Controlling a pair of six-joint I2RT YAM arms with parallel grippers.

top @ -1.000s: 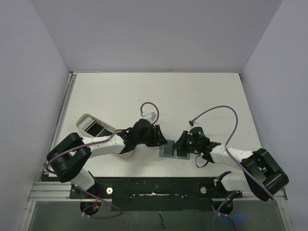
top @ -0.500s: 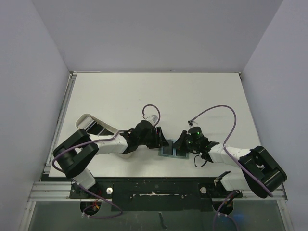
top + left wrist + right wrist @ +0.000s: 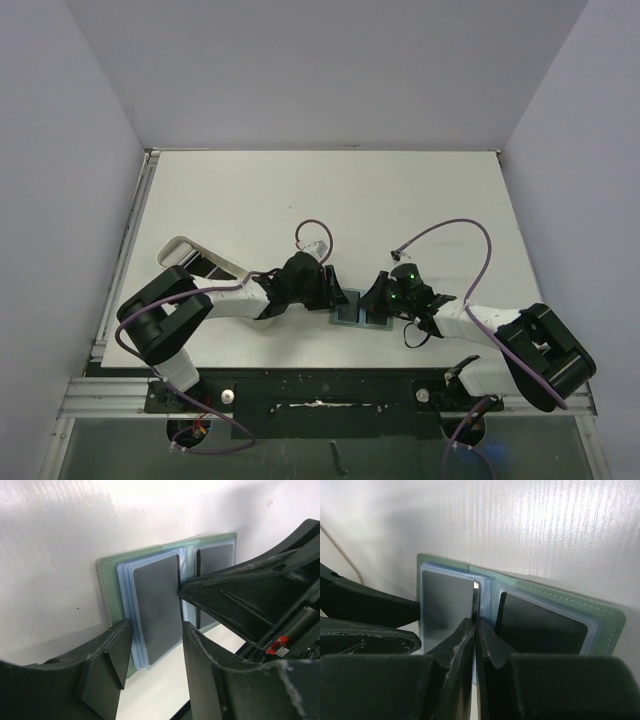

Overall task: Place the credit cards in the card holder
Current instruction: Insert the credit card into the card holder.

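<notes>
The card holder (image 3: pixel 362 312) lies open and flat near the table's front edge, sage green outside (image 3: pixel 545 596), with light blue sleeves inside. A dark credit card (image 3: pixel 157 600) sits on its left page and another (image 3: pixel 215 562) on its right page. My right gripper (image 3: pixel 475 621) is shut, its tips at the inner edge of the left page's card. It also shows in the top view (image 3: pixel 376 300). My left gripper (image 3: pixel 155 640) is open and empty, its jaws astride the near end of the left page. It also shows in the top view (image 3: pixel 335 293).
A white oblong tray (image 3: pixel 190 258) with dark contents stands at the left, beside the left arm. Purple cables loop above both wrists. The two grippers face each other closely over the card holder. The table's front edge lies just below it.
The left arm has shifted slightly, bringing its gripper a little closer to the card holder. The right gripper has stayed over the fold.
</notes>
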